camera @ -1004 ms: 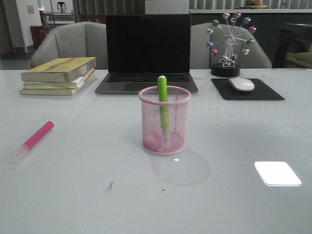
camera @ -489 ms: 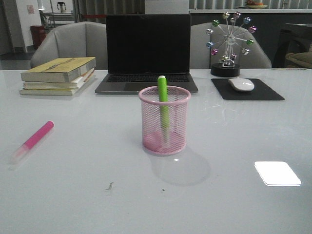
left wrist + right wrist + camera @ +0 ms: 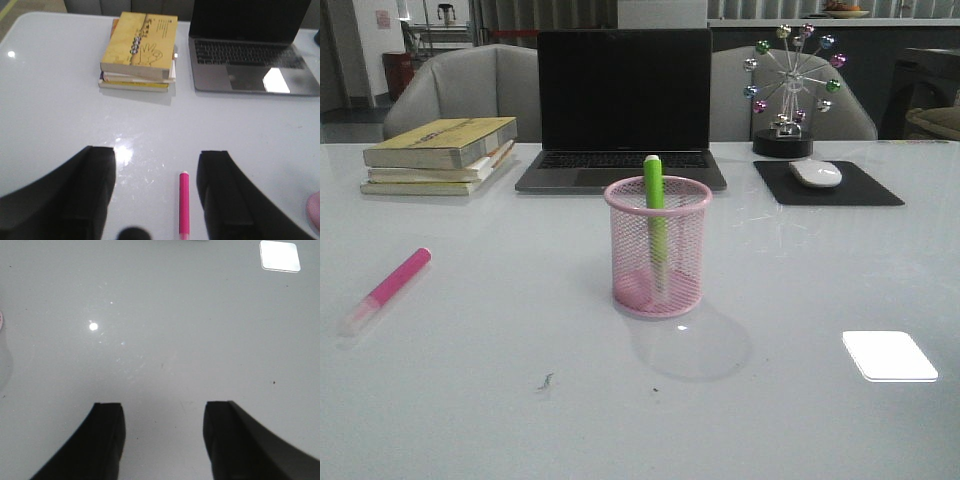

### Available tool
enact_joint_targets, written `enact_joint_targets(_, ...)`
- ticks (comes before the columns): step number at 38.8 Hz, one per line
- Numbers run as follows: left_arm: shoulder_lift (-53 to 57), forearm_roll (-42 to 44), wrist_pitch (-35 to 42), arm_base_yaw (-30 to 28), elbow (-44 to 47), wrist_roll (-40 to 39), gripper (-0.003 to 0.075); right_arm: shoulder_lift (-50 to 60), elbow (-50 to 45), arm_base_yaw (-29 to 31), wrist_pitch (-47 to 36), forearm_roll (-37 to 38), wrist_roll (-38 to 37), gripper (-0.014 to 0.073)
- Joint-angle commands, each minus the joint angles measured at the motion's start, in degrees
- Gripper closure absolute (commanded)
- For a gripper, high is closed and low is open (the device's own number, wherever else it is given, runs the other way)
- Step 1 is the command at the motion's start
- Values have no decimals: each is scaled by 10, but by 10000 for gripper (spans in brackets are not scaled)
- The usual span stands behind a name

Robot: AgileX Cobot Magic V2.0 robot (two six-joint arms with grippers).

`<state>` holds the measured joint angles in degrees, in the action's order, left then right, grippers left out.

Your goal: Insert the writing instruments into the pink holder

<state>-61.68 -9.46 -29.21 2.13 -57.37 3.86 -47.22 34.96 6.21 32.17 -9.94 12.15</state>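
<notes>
The pink mesh holder (image 3: 657, 258) stands mid-table with the lime green highlighter (image 3: 654, 196) upright inside it, its top above the rim. The pink highlighter (image 3: 388, 288) lies flat on the table at the left, pale cap toward the near edge. In the left wrist view the pink highlighter (image 3: 184, 204) lies on the table between the black fingers, closer to one of them. My left gripper (image 3: 156, 156) is open above it, touching nothing. My right gripper (image 3: 164, 407) is open over bare table. Neither gripper shows in the front view.
A stack of books (image 3: 442, 155) sits at the back left, an open laptop (image 3: 623, 105) behind the holder. A white mouse (image 3: 815, 173) rests on a black pad (image 3: 827, 184) at the back right beside a ferris-wheel ornament (image 3: 788, 92).
</notes>
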Motion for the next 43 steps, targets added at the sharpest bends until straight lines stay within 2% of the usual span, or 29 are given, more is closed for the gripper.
enact_joint_targets(1, -46, -1, -32, -1, -77, 14, 295, 5, 17, 4, -31, -5, 5, 127)
enact_joint_targets(7, -134, -1, -105, -1, -161, 14, 295, 5, 17, 4, -30, -5, 5, 127)
enact_joint_targets(16, -248, -4, -146, 9, -231, 28, 295, 5, 17, 4, -30, -5, 5, 127)
enact_joint_targets(29, -361, 3, -152, 81, -239, 47, 296, 5, 17, 4, -30, -5, 5, 127)
enact_joint_targets(43, -450, 9, -148, 89, -239, 46, 296, 5, 17, 4, -30, -5, 5, 127)
